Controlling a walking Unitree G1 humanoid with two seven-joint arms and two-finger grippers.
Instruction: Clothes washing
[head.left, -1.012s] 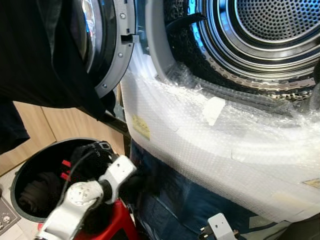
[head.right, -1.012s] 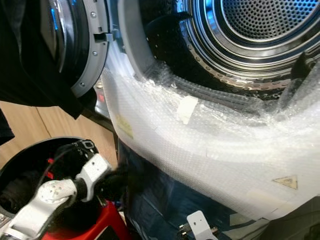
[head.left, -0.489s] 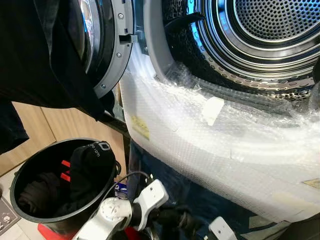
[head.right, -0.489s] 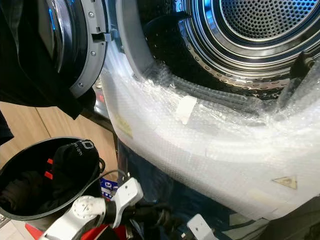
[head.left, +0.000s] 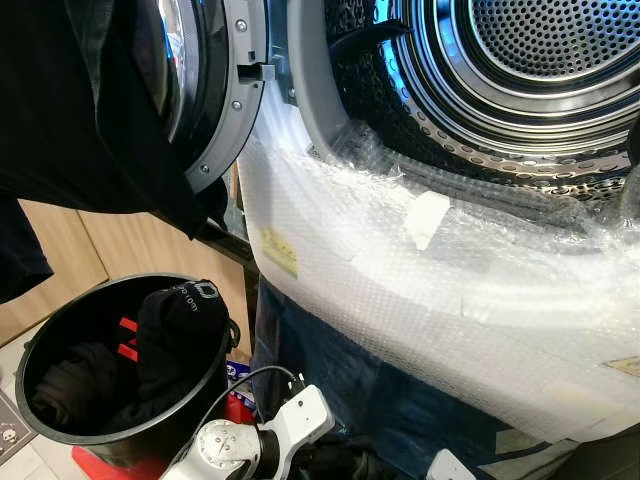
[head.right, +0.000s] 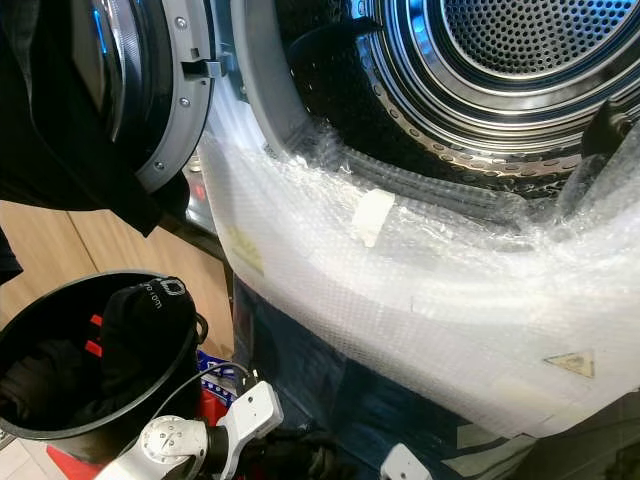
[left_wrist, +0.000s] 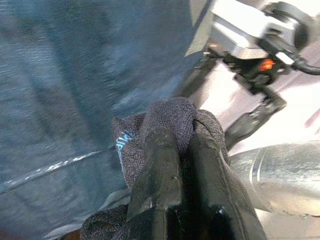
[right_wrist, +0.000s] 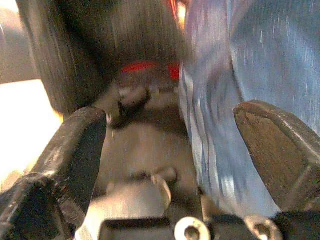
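Observation:
The washer's steel drum (head.left: 545, 60) stands open, and its front is wrapped in bubble wrap (head.left: 450, 290). Low in front of the machine's blue lower panel, my left gripper (left_wrist: 182, 137) is shut on a dark grey knitted garment (left_wrist: 167, 117). Its white wrist (head.left: 255, 445) reaches in from beside the black laundry basket (head.left: 215, 385). More dark clothes (head.left: 170, 320) lie heaped in the basket. My right gripper (right_wrist: 170, 130) is open and holds nothing. It is close to the blue panel, and its white wrist (head.left: 450, 468) shows at the bottom edge.
The round washer door (head.left: 215, 100) hangs open at the left with a black garment (head.left: 80, 110) draped over it. A red base (head.left: 100, 462) shows under the basket. Wooden panelling (head.left: 70, 270) stands behind the basket.
My left arm has left the basket and swung right and down with the dark garment, ending low in front of the washer. The right wrist has sunk lower in view.

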